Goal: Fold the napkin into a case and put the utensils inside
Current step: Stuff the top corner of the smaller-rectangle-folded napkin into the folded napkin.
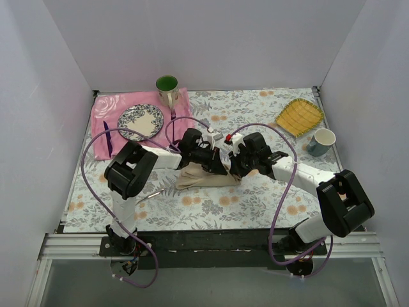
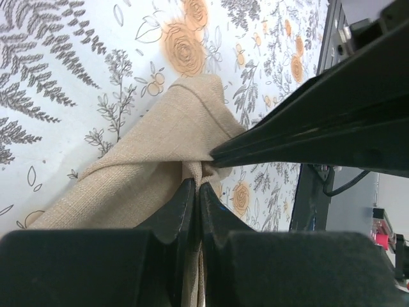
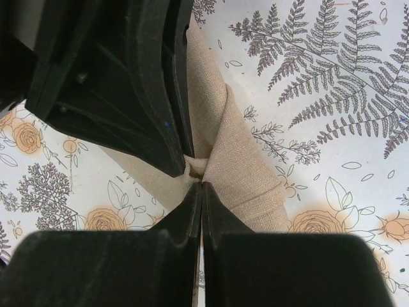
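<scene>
overall, the counter (image 1: pixel 255 204) was covered by a floral cloth with ferns and orange roses. a pink mat (image 1: pixel 105 112) lay at the far left corner, carrying a patterned plate (image 1: pixel 140 120), with a green mug (image 1: pixel 167 86) at its far edge and a dark purple utensil (image 1: pixel 106 137) along its left side. a yellow tray (image 1: pixel 299 116) sat at the far right, tilted, with a pale cup (image 1: pixel 321 141) just beside it on the near side.

the napkin (image 1: pixel 201 178) lay near the middle of the counter, between the two arms and just a little way from the mat's near right corner. it was bunched rather than flat: the beige cloth fanned out from one gathered point, with a folded ridge running away from that point in both wrist views.

left pincer (image 2: pixel 195 187): clenched, fingers pressed together with a strip of napkin caught between them at the gathered point.

right pincer (image 3: pixel 201 187): clenched likewise, tips meeting on the same knot of cloth from the opposite side. the two pincers stood almost tip to tip, nearly touching, over the napkin.

utensils to be cased: could not be picked out with certainty in any view.
</scene>
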`<act>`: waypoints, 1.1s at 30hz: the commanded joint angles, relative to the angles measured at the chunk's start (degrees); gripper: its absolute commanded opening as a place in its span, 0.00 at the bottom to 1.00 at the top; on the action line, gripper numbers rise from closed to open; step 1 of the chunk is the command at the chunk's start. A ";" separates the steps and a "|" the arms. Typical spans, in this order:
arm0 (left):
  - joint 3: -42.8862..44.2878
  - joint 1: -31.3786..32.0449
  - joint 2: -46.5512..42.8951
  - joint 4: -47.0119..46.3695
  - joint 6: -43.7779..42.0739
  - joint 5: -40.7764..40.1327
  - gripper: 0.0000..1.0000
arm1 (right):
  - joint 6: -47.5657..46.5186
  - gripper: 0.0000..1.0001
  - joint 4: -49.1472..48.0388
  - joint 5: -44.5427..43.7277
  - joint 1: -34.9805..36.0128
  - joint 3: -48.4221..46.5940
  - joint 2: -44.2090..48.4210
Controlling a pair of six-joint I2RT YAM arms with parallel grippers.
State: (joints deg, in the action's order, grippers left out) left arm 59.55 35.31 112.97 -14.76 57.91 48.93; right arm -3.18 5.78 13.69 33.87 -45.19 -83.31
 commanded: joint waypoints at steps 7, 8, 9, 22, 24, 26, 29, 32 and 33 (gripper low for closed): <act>2.50 -0.33 3.14 4.74 1.42 -1.38 0.00 | -0.60 0.01 -1.83 0.19 -0.56 -0.34 1.66; 2.59 -0.42 2.96 4.74 1.68 -1.12 0.00 | -0.60 0.01 -1.74 0.19 -0.47 -0.34 1.40; 2.59 -0.42 2.61 4.31 2.03 -0.85 0.00 | -0.86 0.01 -1.74 0.37 -0.56 -0.25 1.13; 6.02 -0.33 3.14 2.46 6.25 1.61 0.00 | -0.69 0.01 -2.62 1.78 -0.56 0.45 0.78; 6.19 -0.33 3.57 2.02 7.56 1.87 0.00 | -0.51 0.01 -2.70 1.86 -0.47 0.80 0.69; 6.72 -0.33 4.45 2.02 8.09 1.26 0.00 | -0.42 0.01 -2.97 0.73 -0.47 0.98 0.25; 7.25 -0.42 6.12 3.42 7.57 0.38 0.00 | -0.69 0.01 -3.32 -1.73 -0.56 1.42 -1.15; 7.07 -0.51 7.09 3.60 7.39 0.29 0.00 | -1.13 0.01 -3.58 -2.35 -0.73 2.03 -2.73; 6.90 -0.59 7.18 3.69 7.31 0.29 0.00 | -1.04 0.01 -3.76 -2.44 -0.82 2.12 -3.09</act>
State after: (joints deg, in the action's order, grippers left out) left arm 65.43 35.05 119.79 -11.62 65.43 49.45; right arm -3.49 3.95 12.25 33.36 -44.29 -84.66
